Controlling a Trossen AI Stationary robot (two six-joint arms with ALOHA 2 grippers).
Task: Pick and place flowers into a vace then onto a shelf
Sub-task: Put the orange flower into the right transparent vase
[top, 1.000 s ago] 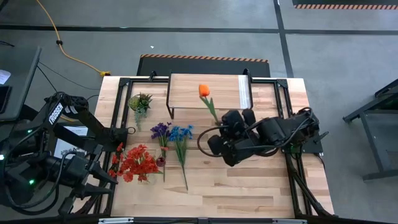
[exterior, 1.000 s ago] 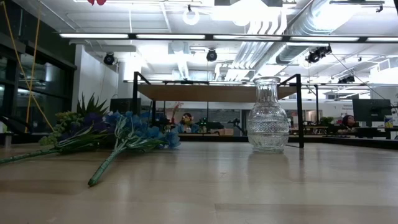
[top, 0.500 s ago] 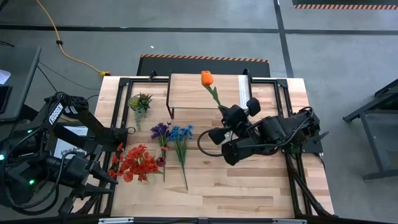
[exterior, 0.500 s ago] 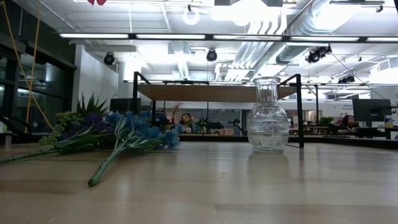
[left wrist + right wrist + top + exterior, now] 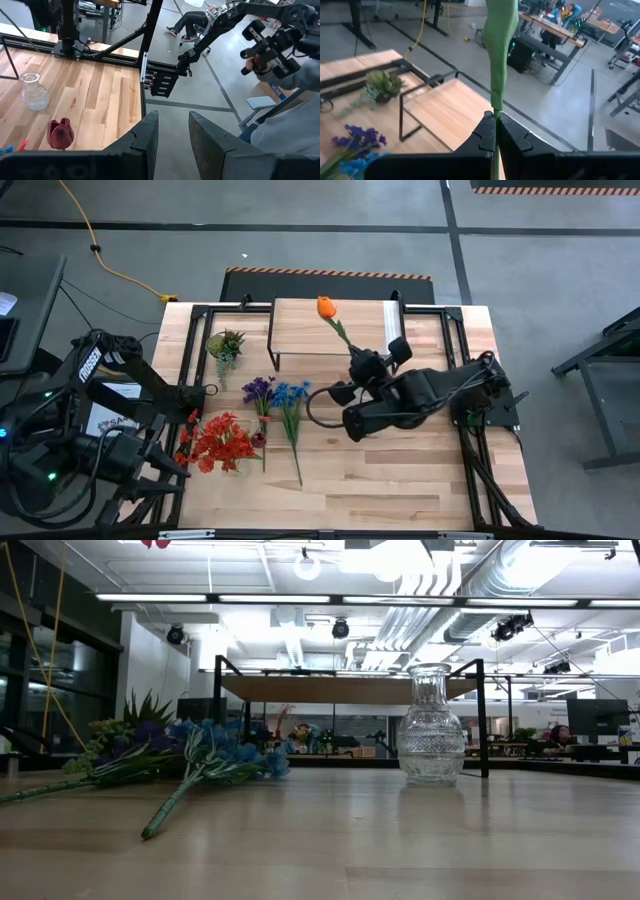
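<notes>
1. Light-wood plank counter [image 5: 400, 470], carrying everything below.
2. Low light-wood shelf on thin black legs [image 5: 300, 330], at the counter's far edge.
3. Right gripper [image 5: 362, 360], fingers closed on the green stem of an orange-bloomed flower [image 5: 326, 307]; bloom over the shelf.
4. Left gripper [image 5: 170, 131], fingers parted, empty, off the counter's left side.
5. Red flowers, upright in a clear glass container; purple and blue flowers [image 5: 222, 442], lying on the counter's left.
6. Clear glass vase [image 5: 430, 726], upright on the counter.

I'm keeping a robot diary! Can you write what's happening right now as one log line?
right gripper: shut on orange flower stem, raised beside shelf | left gripper: waiting off table's left edge | vase: empty
</notes>
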